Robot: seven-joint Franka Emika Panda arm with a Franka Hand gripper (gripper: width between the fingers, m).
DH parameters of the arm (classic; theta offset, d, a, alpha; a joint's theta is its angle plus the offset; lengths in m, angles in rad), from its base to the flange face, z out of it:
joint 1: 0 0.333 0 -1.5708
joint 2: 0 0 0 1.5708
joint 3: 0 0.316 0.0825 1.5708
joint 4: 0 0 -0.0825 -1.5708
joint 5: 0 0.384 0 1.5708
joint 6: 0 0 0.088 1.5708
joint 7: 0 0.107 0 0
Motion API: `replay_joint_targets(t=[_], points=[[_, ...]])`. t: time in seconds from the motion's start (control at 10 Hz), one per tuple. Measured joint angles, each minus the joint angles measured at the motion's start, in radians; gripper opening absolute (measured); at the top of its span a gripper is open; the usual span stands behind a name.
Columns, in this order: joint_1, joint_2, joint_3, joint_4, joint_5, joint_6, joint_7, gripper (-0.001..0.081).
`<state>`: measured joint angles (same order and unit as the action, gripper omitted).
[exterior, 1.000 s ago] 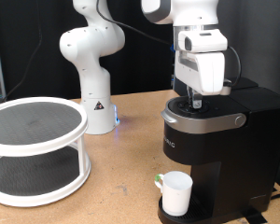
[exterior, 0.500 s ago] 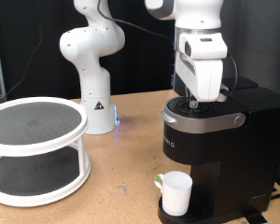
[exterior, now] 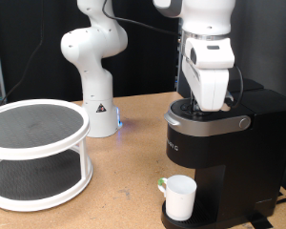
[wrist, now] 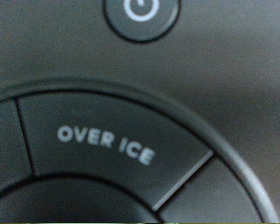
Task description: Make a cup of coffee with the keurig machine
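- the cup (exterior: pixel 179 197) stands on the drip base of the keurig (exterior: pixel 222 153), right under the spout, placed to catch the brew; its handle is on the exterior view's left.
- the keurig sits on the desk (exterior: pixel 124 181) at the exterior view's right, lid down.
- the pincer (exterior: pixel 208 108) is down on the keurig's top panel, the arm held almost upright over it, which suits pressing a button.
- the wrist view is filled by that panel: the "over ice" button (wrist: pixel 107 145) and the power button (wrist: pixel 142 11) lie very near the camera, so the hand is tight against the top.
- no fingertips show in either view; i cannot tell how far the pincer is open, and nothing is seen in it.
- against the earlier frames, the hand has sunk lower onto the panel and shifted slightly to the exterior view's right; cup, keurig and the white rack (exterior: pixel 38 153) are unmoved.
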<state>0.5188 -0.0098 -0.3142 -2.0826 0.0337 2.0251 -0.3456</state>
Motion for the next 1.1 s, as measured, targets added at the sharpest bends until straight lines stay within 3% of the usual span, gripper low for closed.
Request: replay_joint_targets(t=[0.3,0.6,0.8,1.0,1.1], points=[[-0.001,0.016,-0.007,0.028,0.024,-0.06,-0.024,0.0007],[-0.001,0.012,-0.009,0.02,0.035,-0.037,-0.027,0.0007],[-0.001,-0.021,-0.011,-0.039,0.065,0.088,-0.047,0.0007],[0.0,-0.084,-0.011,-0.137,0.125,0.238,-0.099,0.0007],[0.0,-0.119,-0.012,-0.174,0.156,0.271,-0.121,0.0007]])
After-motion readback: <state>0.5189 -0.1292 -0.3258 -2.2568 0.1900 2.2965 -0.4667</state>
